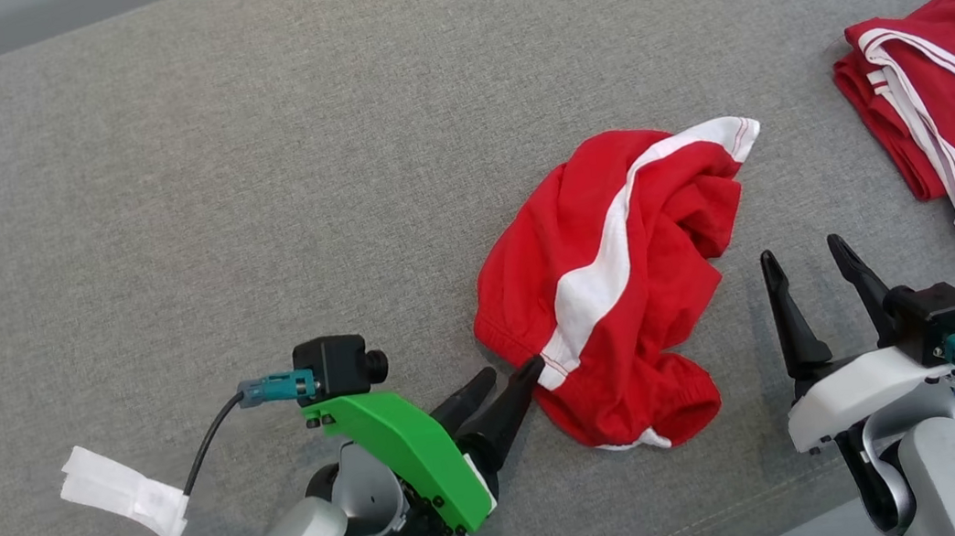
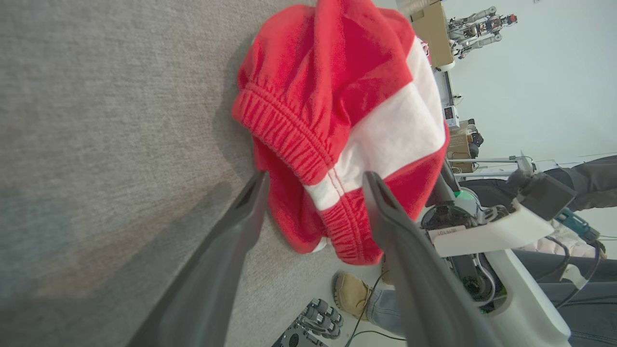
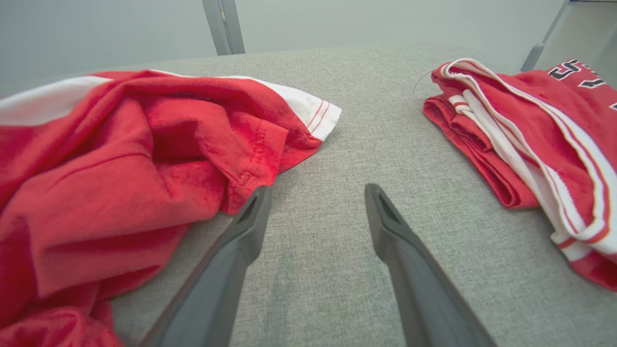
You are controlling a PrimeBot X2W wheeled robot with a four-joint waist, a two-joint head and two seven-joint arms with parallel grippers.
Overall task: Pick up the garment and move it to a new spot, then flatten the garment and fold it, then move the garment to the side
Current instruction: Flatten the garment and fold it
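The garment (image 1: pixel 617 277) is a pair of red shorts with a white side stripe, lying crumpled on the grey cloth surface. My left gripper (image 1: pixel 510 374) is open at its lower left edge, fingertips against the elastic waistband (image 2: pixel 294 144), which lies between and beyond the spread fingers without being pinched. My right gripper (image 1: pixel 804 257) stands open just right of the garment (image 3: pixel 125 173), its left finger (image 3: pixel 250 217) close to a red hem, over bare cloth.
A folded red jersey (image 1: pixel 954 104) with white trim and dark lettering lies at the far right (image 3: pixel 530 135). A white tag (image 1: pixel 124 494) hangs on my left arm's cable. A person's shoe (image 2: pixel 352 294) shows past the surface's edge. Open grey cloth (image 1: pixel 201 203) spreads to the left.
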